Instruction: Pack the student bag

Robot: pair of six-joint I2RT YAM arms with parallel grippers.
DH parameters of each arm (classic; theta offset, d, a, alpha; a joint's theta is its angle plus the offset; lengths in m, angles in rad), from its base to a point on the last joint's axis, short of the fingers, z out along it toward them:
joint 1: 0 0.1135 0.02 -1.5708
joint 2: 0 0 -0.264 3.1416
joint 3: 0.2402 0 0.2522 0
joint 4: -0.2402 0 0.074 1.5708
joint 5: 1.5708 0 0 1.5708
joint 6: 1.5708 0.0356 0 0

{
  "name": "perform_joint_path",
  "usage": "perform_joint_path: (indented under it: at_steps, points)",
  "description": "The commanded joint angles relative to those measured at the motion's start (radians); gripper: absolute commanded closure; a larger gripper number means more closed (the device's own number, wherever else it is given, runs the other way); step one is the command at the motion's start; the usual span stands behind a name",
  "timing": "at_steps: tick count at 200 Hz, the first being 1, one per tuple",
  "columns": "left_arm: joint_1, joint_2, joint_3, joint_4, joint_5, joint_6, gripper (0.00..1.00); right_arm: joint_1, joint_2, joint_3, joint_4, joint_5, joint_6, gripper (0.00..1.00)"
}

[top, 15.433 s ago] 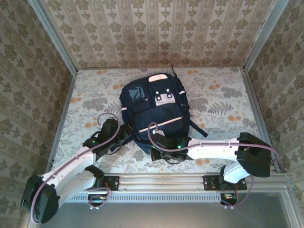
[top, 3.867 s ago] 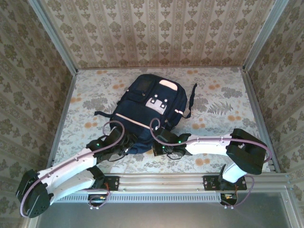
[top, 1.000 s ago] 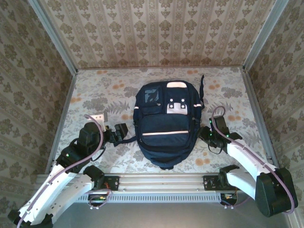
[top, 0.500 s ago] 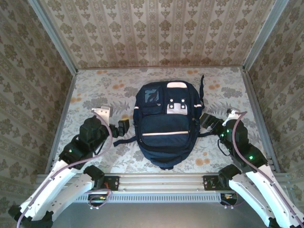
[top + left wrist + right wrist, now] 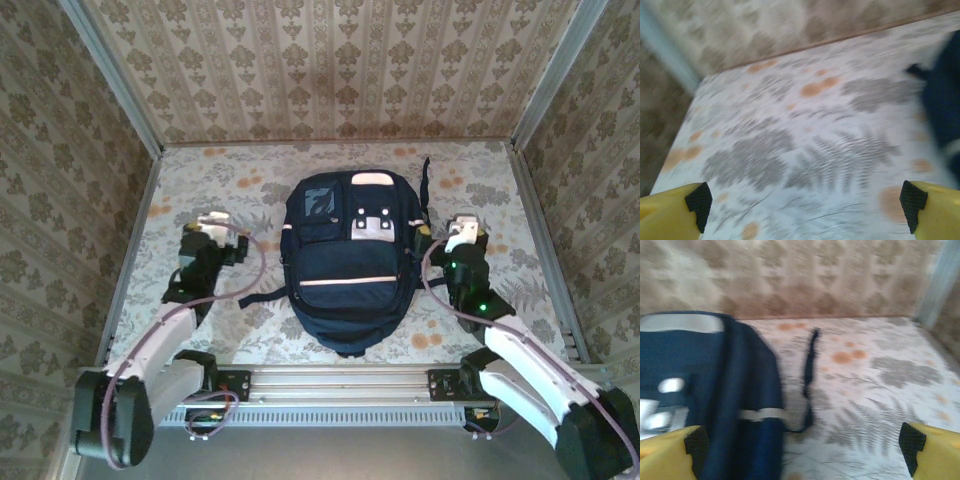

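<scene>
The student bag [image 5: 350, 260], navy blue with pale stripes and pink-white front patches, lies flat in the middle of the table, its top toward the back wall. My left gripper [image 5: 207, 225] is raised to the left of the bag, apart from it and open; in the left wrist view its yellow fingers [image 5: 670, 212] stand wide over bare tablecloth, with the bag's edge [image 5: 945, 100] at far right. My right gripper [image 5: 463, 232] hangs just right of the bag, open. In the right wrist view the bag's side [image 5: 705, 390] and a dark strap [image 5: 811, 365] lie ahead of it.
A floral tablecloth [image 5: 480, 190] covers the table, and patterned walls [image 5: 330, 70] close in the back and both sides. A dark strap [image 5: 425, 175] trails from the bag's top right corner. A metal rail [image 5: 340, 385] runs along the near edge.
Both arms have drawn back from the bag's sides and lifted, and the right gripper has opened wide. The bag has stayed in place over the last second.
</scene>
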Motion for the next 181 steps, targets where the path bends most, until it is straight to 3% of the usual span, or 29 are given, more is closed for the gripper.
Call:
perform_joint_path:
  at_steps: [1,20,37,47,73,94,117,131,138,148,170,181]
  points:
    - [0.113,0.049,-0.061,0.176,0.062,-0.029,0.00,-0.071,0.073,-0.016,0.150,0.187,-0.020,0.00]
    - [0.184,0.133,-0.140,0.321,0.065,-0.135,0.00,-0.131,0.177,-0.040,0.176,0.090,-0.060,0.00]
    - [0.192,0.195,-0.136,0.390,0.131,-0.116,0.00,-0.140,0.290,-0.068,0.285,0.069,-0.083,0.00]
    - [0.192,0.240,-0.120,0.427,0.143,-0.113,0.00,-0.153,0.313,-0.034,0.232,0.010,-0.081,0.00]
    - [0.192,0.418,-0.165,0.737,0.133,-0.089,0.00,-0.230,0.345,-0.097,0.446,-0.147,-0.057,0.00]
    - [0.189,0.633,-0.184,1.020,0.193,-0.048,0.00,-0.311,0.386,-0.126,0.571,-0.245,-0.002,0.00]
    - [0.184,0.583,-0.089,0.767,0.236,-0.026,0.00,-0.355,0.439,-0.137,0.650,-0.294,0.042,0.00]
    - [0.182,0.571,-0.006,0.587,0.285,-0.006,0.00,-0.359,0.566,-0.176,0.851,-0.301,0.056,0.00]
    - [0.187,0.576,-0.003,0.600,0.284,-0.013,0.00,-0.364,0.660,-0.194,0.995,-0.316,0.057,0.01]
    - [0.187,0.579,-0.001,0.597,0.281,-0.013,0.00,-0.369,0.752,-0.185,1.071,-0.354,0.043,0.00]
    - [0.187,0.578,-0.001,0.594,0.277,-0.013,0.00,-0.364,0.676,-0.081,0.776,-0.408,0.025,0.00]
    - [0.186,0.578,0.002,0.591,0.277,-0.013,0.00,-0.363,0.708,-0.016,0.709,-0.511,-0.017,0.00]
